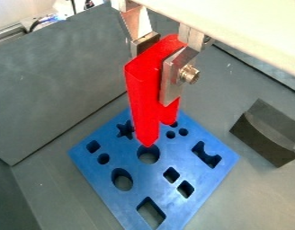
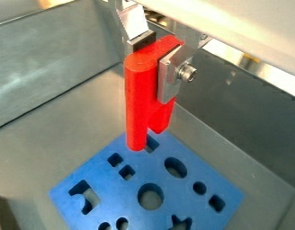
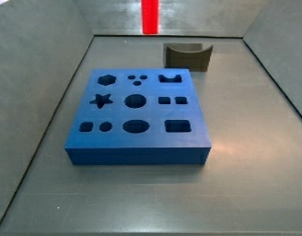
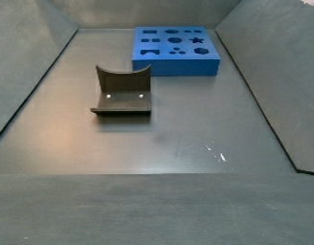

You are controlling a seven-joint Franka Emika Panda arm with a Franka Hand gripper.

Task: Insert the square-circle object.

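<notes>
Held high above the blue slab (image 1: 156, 166), the pincer (image 1: 162, 67) clamps the square-circle object (image 1: 147, 94); misaligned prongs could jam on descent.

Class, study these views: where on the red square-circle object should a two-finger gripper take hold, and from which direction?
Grip the joined upper end, coming from above. In both wrist views the gripper is shut on the square-circle object there, silver fingers pressing its flat side faces. The piece hangs upright, so its two prongs stay free, pointing down at the blue block with its shaped holes.

Red square-circle object (image 1: 147, 90) hangs upright, clamped in the tool (image 1: 154, 74).
</notes>
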